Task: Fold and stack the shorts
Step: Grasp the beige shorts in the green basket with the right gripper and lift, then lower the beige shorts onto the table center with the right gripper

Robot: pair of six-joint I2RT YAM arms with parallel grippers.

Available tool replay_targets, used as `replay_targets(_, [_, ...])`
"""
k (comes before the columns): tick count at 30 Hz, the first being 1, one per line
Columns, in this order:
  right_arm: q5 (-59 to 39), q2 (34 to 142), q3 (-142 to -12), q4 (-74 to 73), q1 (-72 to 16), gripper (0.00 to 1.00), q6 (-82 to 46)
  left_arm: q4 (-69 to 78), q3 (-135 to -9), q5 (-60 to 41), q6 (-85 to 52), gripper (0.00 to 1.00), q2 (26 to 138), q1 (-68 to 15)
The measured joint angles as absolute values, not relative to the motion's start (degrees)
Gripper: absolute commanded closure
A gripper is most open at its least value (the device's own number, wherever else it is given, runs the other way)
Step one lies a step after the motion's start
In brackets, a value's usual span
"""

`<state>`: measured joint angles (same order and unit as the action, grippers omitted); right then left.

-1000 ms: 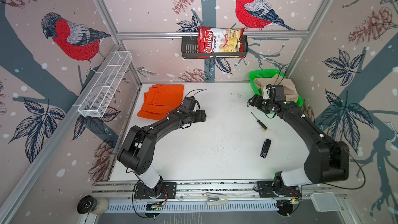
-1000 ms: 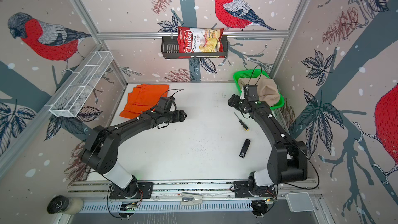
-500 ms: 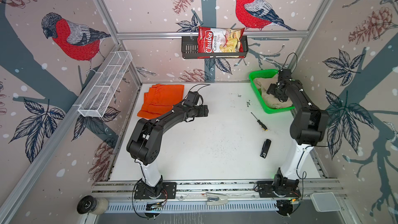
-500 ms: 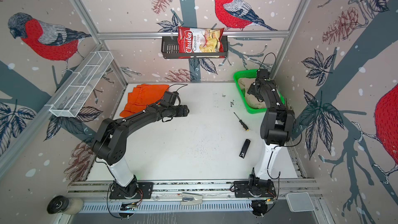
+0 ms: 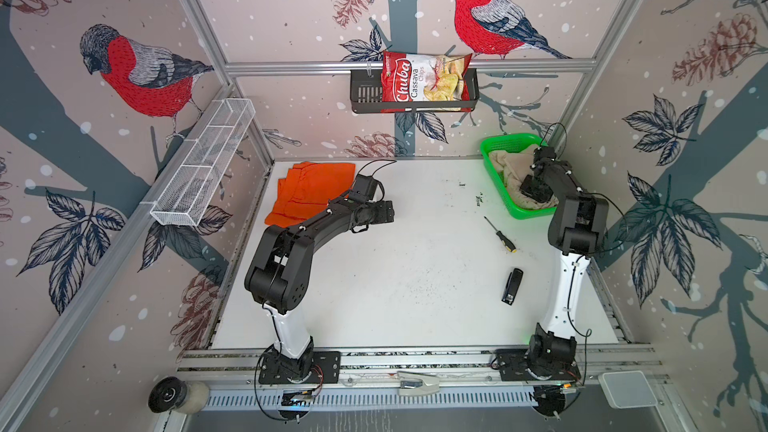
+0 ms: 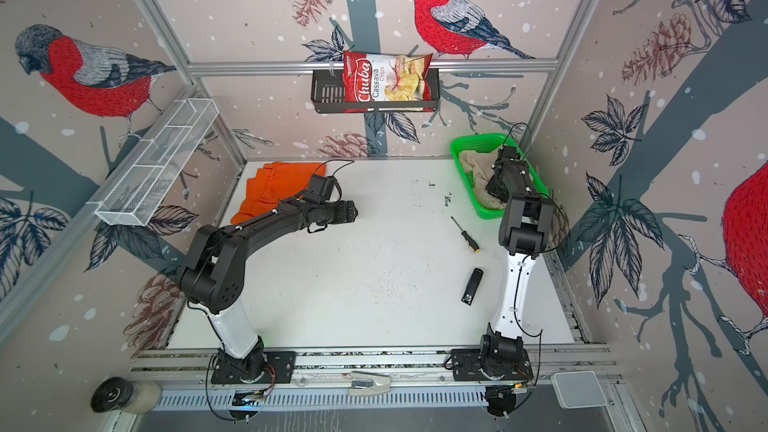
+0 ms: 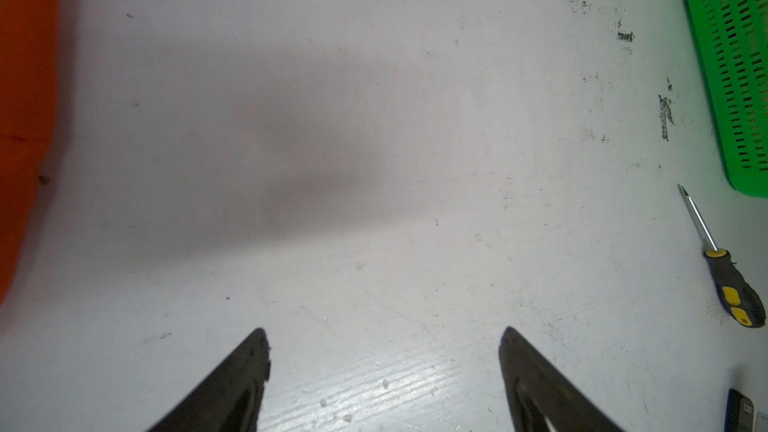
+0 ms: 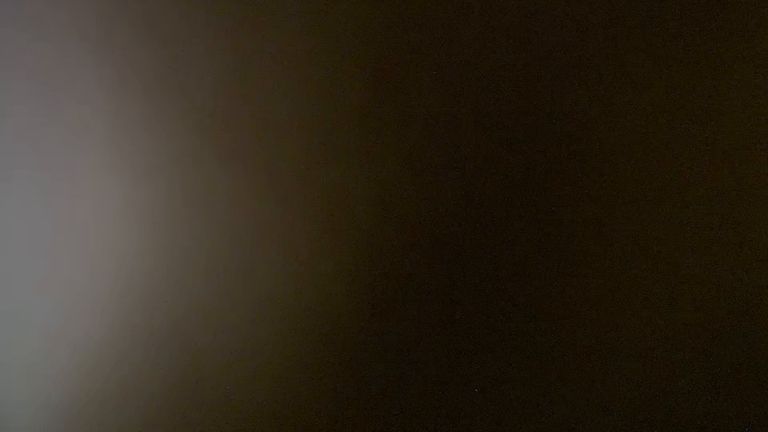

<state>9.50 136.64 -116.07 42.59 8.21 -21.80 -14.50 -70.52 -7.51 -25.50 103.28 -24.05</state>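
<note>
The orange shorts (image 5: 311,189) (image 6: 278,184) lie flat at the back left of the white table, and their edge (image 7: 25,118) shows in the left wrist view. My left gripper (image 5: 392,214) (image 6: 355,211) (image 7: 384,334) hovers open over bare table just right of them, holding nothing. The beige shorts (image 5: 513,168) (image 6: 478,168) lie crumpled in the green basket (image 5: 498,143) (image 6: 469,143). My right gripper (image 5: 534,193) (image 6: 496,191) points down into that cloth, shut in it with its fingertips buried. The right wrist view is dark and blurred, covered by cloth.
A screwdriver (image 5: 500,234) (image 6: 465,234) (image 7: 723,276) lies just in front of the basket's wall (image 7: 739,76). A small black device (image 5: 512,286) (image 6: 472,286) lies nearer the front right. A wire shelf is on the left wall and a rack with a chip bag on the back wall.
The right arm swung from the basket's edge into the basket, dropped onto the beige shorts and shut. The left gripper drifted slightly toward the back, still open.
</note>
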Motion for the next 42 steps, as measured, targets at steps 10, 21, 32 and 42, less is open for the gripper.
replay_targets(10, [5.08,121.16,-112.4,38.83,7.84,1.0,-21.43,-14.61,-70.54,-7.53,-26.81,0.15,101.03,-23.97])
replay_targets(21, [0.51,98.87,-105.97,30.11,4.99,1.0,-22.46,-14.52,-69.71,-5.26,-26.3,0.16,93.27,-23.97])
replay_targets(32, [-5.82,80.05,-95.7,15.64,-1.74,1.0,-22.2,-10.41,-62.0,-2.52,-22.02,0.17,81.47,-23.99])
replay_targets(42, [-10.72,67.07,-83.18,8.64,-17.15,1.0,-16.05,-4.16,-54.74,0.3,-19.55,0.17,72.27,-24.03])
